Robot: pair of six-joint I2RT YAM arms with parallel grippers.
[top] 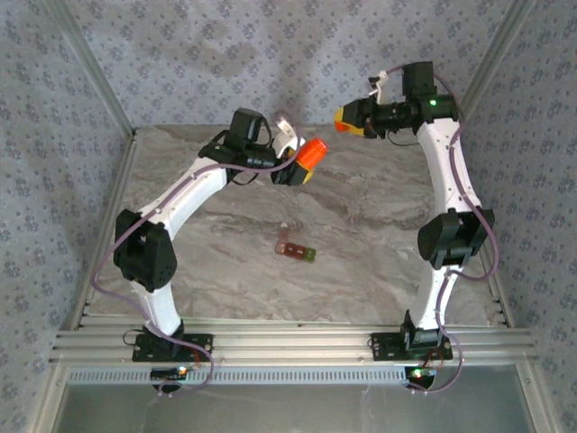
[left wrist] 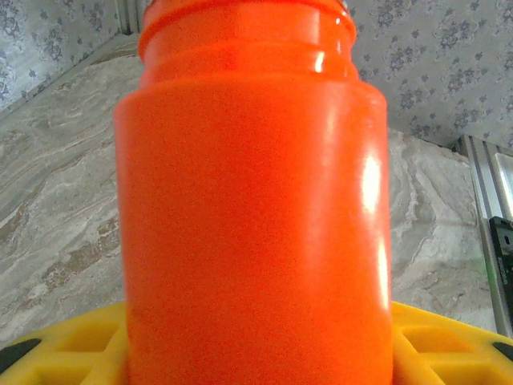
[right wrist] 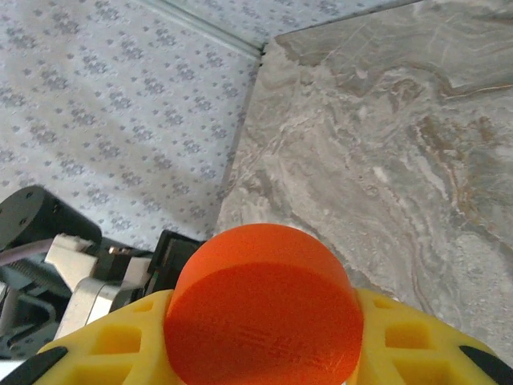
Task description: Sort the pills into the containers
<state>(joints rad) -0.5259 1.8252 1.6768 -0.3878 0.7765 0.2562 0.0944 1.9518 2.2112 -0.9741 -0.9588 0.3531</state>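
Clamped in left jaws, beyond the containers [top: 296,246]: orange bottle [top: 312,153]. Clamped in right jaws, farther right: orange cap [right wrist: 263,309]. From above, containers flat on worktop [top: 379,271]; at right wrist, cap's flat top.

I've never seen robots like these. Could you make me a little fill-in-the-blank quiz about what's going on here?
1. The left gripper holds an uncapped bottle coloured ____.
2. The right gripper, shut on the bottle's cap, has fingers coloured ____.
3. The containers lie on the table ____ the two arms.
4. One end of the containers is ____.
Missing words: orange; yellow; between; green.
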